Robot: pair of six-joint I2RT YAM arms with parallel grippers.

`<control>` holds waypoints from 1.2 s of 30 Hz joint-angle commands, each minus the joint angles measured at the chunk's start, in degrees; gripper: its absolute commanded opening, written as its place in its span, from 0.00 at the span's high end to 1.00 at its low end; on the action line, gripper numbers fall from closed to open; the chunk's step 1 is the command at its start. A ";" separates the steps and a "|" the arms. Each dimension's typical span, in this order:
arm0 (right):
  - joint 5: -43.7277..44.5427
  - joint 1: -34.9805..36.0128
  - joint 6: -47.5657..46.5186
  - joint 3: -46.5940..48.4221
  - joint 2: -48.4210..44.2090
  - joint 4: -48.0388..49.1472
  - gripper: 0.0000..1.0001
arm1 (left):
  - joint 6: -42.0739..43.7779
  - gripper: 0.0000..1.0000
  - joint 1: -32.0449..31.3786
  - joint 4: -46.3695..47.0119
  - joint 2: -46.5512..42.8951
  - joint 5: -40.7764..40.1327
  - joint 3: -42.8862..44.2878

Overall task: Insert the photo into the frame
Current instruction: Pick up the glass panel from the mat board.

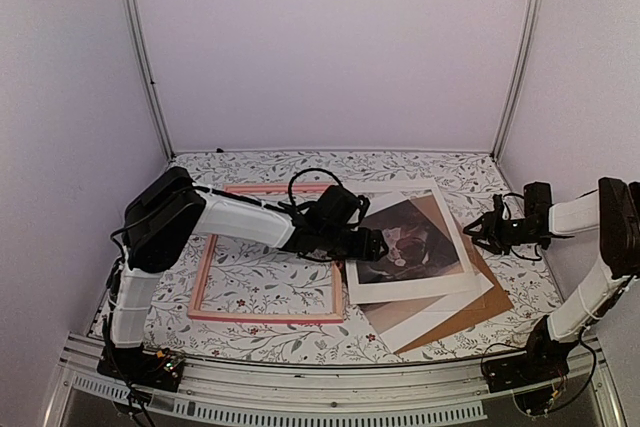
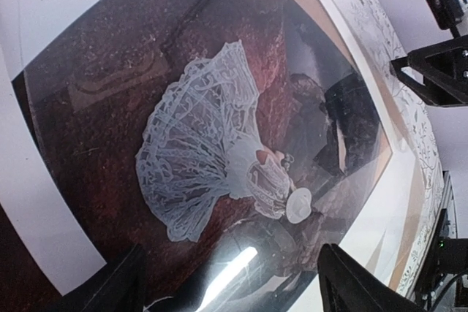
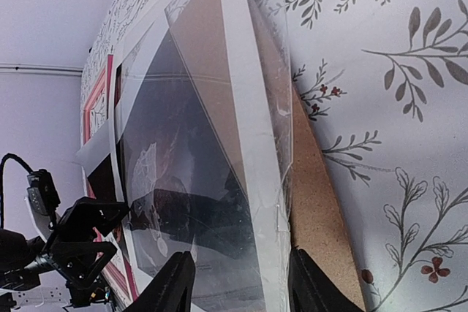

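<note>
While the frame [image 1: 265,316] lies flat and unfilled on the left part of the floral tablecloth [image 1: 300,342], the photo [image 1: 425,247] rests outside it, just beside its right edge, within a loose stack of sheets. The print sits askew among these, bordered by a white mat [image 1: 400,293], with a brown backing board [image 1: 470,317] protruding at the bottom right corner. The right wrist view shows what appears to be a clear glossy sheet [image 3: 267,129] over the stack; its exact order among the layers cannot be determined. The left arm reaches across the frame opening, partly obscuring its upper right corner. The left gripper [image 1: 380,245] is positioned over the photo's left portion, fingers [image 2: 117,286] spread apart and holding nothing; contact with the print cannot be confirmed. The right gripper [image 1: 487,230] hangs near the stack's right edge, fingers [image 3: 172,283] likewise apart and gripping nothing.
</note>
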 commanded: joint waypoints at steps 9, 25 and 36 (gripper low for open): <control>-9.26 0.23 2.05 0.27 2.41 2.68 0.53 | -0.60 0.18 0.57 2.91 -1.62 1.18 -4.63; -0.83 0.28 -0.13 1.51 5.33 -0.40 0.53 | 3.04 0.13 0.56 -4.62 -4.65 -8.56 -2.67; 1.33 1.57 -0.29 1.59 5.68 -0.66 0.51 | 5.66 0.11 0.67 -11.13 0.16 -11.98 4.45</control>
